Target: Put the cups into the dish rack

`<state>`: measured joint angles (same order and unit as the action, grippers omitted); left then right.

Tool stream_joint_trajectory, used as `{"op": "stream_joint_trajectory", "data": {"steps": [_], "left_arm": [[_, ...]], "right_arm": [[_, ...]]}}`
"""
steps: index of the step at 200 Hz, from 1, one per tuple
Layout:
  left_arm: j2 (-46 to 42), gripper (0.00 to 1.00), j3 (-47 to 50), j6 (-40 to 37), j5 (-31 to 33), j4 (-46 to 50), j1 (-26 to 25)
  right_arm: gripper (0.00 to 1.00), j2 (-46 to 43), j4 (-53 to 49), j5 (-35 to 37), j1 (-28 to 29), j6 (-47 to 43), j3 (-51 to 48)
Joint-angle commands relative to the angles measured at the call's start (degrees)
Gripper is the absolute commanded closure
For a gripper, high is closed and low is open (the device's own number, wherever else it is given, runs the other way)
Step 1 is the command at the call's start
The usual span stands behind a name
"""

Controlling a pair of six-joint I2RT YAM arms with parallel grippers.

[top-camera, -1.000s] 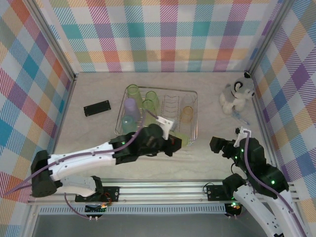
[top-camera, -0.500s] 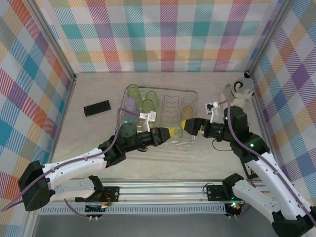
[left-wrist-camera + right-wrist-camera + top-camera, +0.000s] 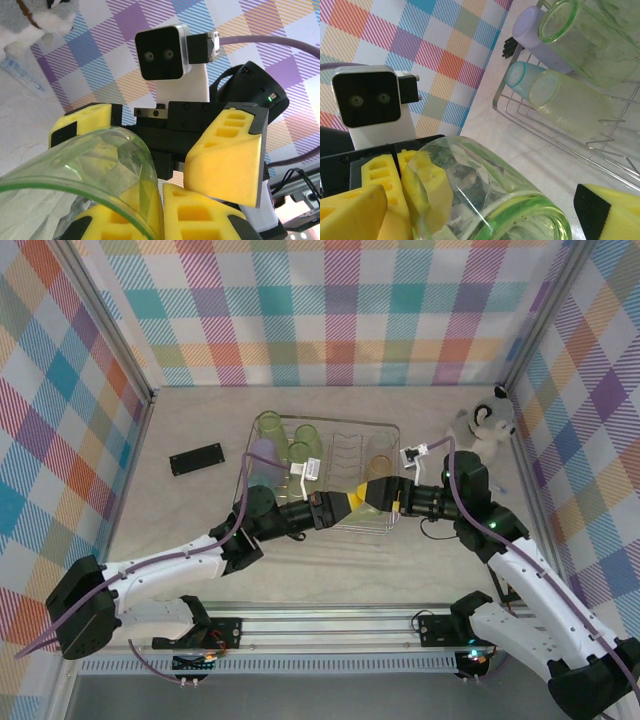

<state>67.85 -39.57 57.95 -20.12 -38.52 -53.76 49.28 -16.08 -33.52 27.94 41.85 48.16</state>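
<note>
Both tools on one cup, dish rack (image 3: 392, 428) front edge
L tool (image 3: 343, 506) clamped on green cup (image 3: 485, 200); R tool (image 3: 378, 496) jaws wide, straddling cup's closed end.

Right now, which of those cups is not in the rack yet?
The clear green cup pinched by the left tool, with the right tool open around it; the other cups all sit inside the wire rack.

You have a pale, marbled table (image 3: 180, 530). The wire dish rack (image 3: 345, 454) sits near its middle, a flat black slab (image 3: 196, 459) lies toward ten o'clock, and a plush dog (image 3: 484, 426) sits at two o'clock.
</note>
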Motion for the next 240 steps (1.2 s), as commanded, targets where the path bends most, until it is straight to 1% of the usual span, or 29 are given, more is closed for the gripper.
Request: {"op": "stream_joint_trajectory", "data": {"steps": [1, 25, 53, 81, 102, 139, 173, 211, 230, 234, 240], "left_arm": [[1.74, 1.00, 0.10, 3.36, -1.40, -11.25, 1.17], [3.56, 1.00, 0.12, 5.36, -1.84, -15.24, 1.46], [3.48, 1.00, 0.37, 5.24, -1.78, -14.85, 1.46], [1.80, 1.00, 1.72, 4.30, -0.17, -13.54, 1.72], [0.43, 1.00, 2.54, 3.84, 0.99, -13.01, 1.88], [-0.70, 1.00, 3.27, 3.39, 2.09, -12.34, 2.11], [-1.14, 1.00, 3.71, 3.05, 3.41, -12.54, 2.34], [-0.77, 1.00, 3.71, 2.65, 3.68, -12.28, 2.31], [-1.12, 1.00, 3.71, 1.62, 4.04, -10.16, 2.34], [-1.21, 0.95, 3.71, 1.28, 4.23, -9.47, 2.33], [-1.38, 0.83, 3.79, 0.61, 4.58, -8.39, 2.33]], "right_arm": [[0.07, -0.50, 2.84, -2.50, 0.09, 1.22, -2.04], [0.13, -0.97, 6.27, -2.69, 0.09, 3.21, -3.51], [0.18, -1.28, 7.83, -2.25, 0.09, 4.09, -3.94], [0.23, -1.22, 9.98, -2.75, 0.09, 5.85, -5.17], [0.23, -1.26, 10.45, -2.85, 0.09, 6.64, -6.16], [0.20, -1.35, 11.52, -3.13, 0.09, 7.87, -7.52], [0.22, -1.54, 13.00, -3.40, 0.09, 9.22, -8.15], [0.30, -1.72, 13.33, -3.02, 0.09, 9.72, -7.85], [0.35, -2.14, 13.01, -1.98, 0.09, 9.64, -7.64], [0.36, -2.32, 12.85, -1.59, 0.09, 9.61, -7.64], [0.38, -2.56, 12.30, -0.88, 0.09, 9.51, -7.66]]}}
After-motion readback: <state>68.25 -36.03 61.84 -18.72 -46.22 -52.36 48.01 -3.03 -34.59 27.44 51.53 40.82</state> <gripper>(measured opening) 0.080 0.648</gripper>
